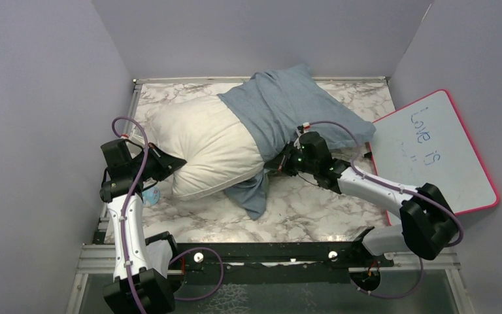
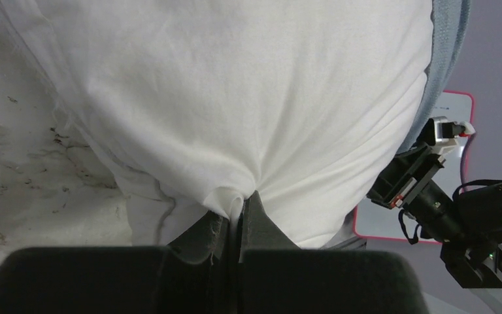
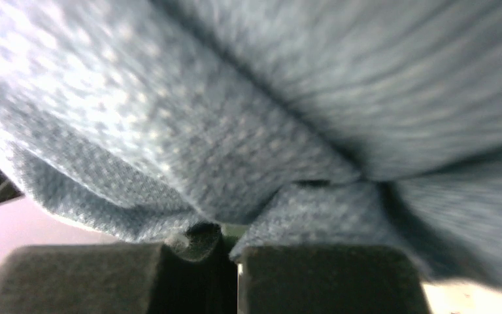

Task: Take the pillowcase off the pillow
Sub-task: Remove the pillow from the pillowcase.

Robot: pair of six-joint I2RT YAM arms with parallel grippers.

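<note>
Pillow lie: the pillow [image 1: 202, 147] rests slantwise on the bench [image 1: 314, 203]. Its long axis runs from its bare white end at the near left to its covered end at the far right.
Pillowcase place: the pillowcase [image 1: 287, 108] sheathes only the pillow's far-right half. Its open hem crosses the pillow's middle, and a loose flap spills onto the bench off the pillow's near edge.
Left jaws: closed tight, pinching a small fold of white fabric at the middle of the pillow's bare left end.
Right jaws: closed, with a tuck of grey-blue cloth caught between them, at the hem on the pillow's near side.
Key relation: the two grips stand at opposite ends of the pillow's uncovered stretch. The case's closed end lies beyond the right jaws, away from the pillow's bare end.
Pull line: judged from this, the case must slide along the pillow's long axis, off its far-right end, while the bare end is held back.
Nearer arm: the right arm [image 1: 372, 186] is nearer the case, and the left arm [image 1: 127, 196] serves as the anchor.
Risk: only the hem's near side is held, so the far side may drag and bunch on the pillow.
</note>
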